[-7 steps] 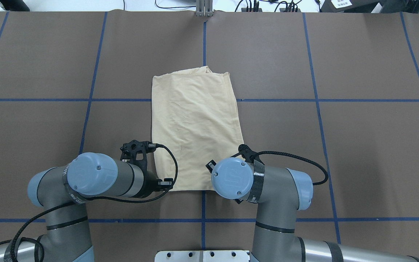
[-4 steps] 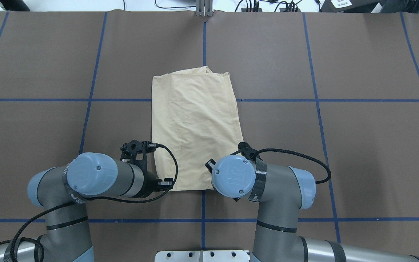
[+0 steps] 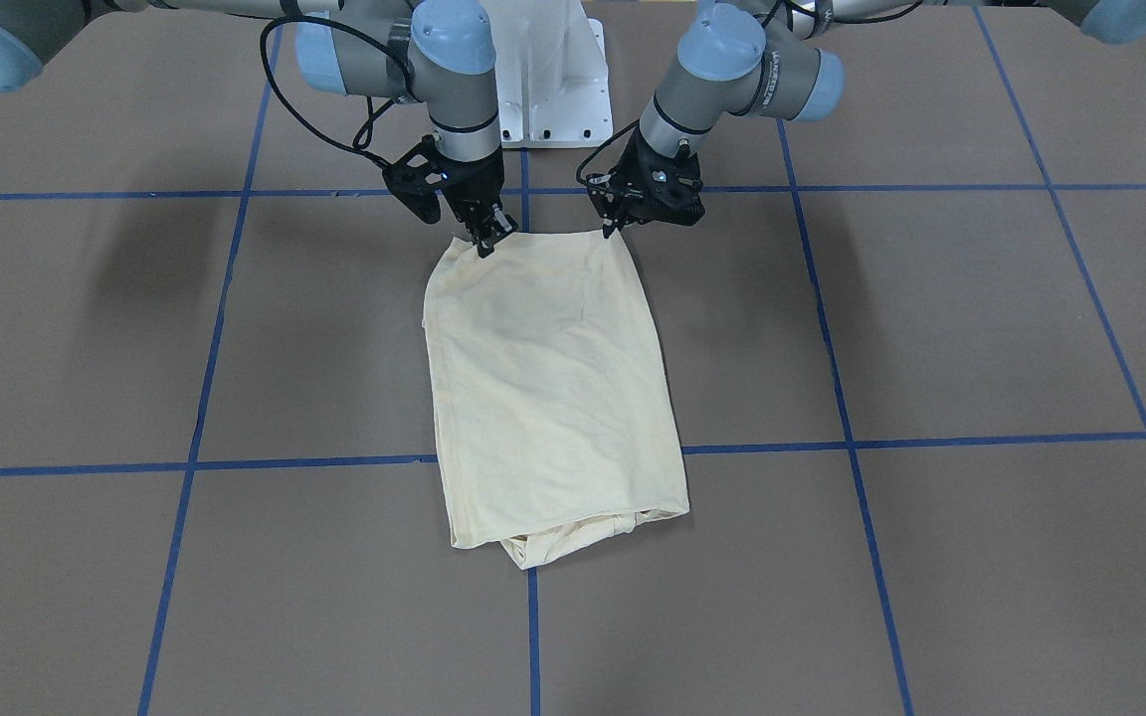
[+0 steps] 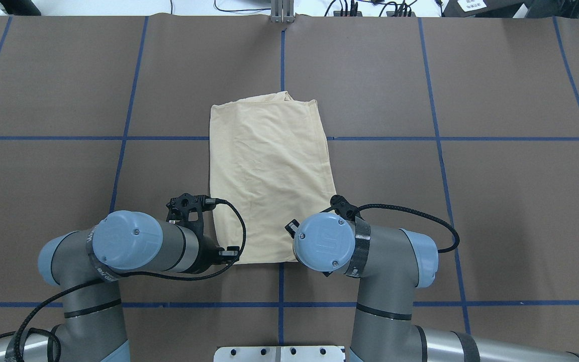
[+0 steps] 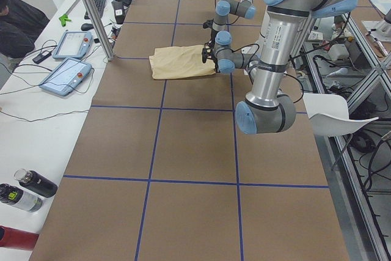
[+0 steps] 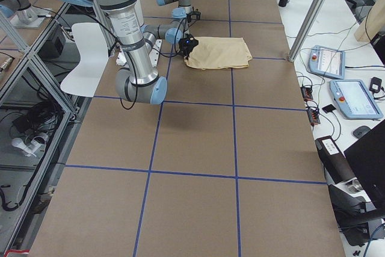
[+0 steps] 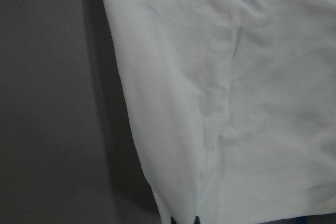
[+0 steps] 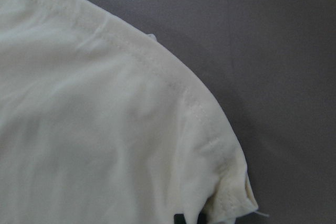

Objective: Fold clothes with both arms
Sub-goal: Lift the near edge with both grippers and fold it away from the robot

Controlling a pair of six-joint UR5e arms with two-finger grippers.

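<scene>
From overhead the arms [image 4: 324, 244] cover the near hem, and the front-facing view gives me both grippers most clearly. The T-shirt [image 3: 548, 388] lies folded into a long strip in the middle of the table [image 3: 931, 328]. My right gripper [image 3: 483, 242] is narrowed to a pinch on one robot-side corner, and my left gripper [image 3: 610, 229] likewise on the other. The wrist cameras show just dark fingertips [image 7: 174, 220], cut off at the bottom edge, with cloth between them.

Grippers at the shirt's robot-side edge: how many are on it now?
2. The left gripper is at one robot-side corner of the T-shirt, on the robot's left. The right gripper is at the other robot-side corner. Neither is hidden.
</scene>
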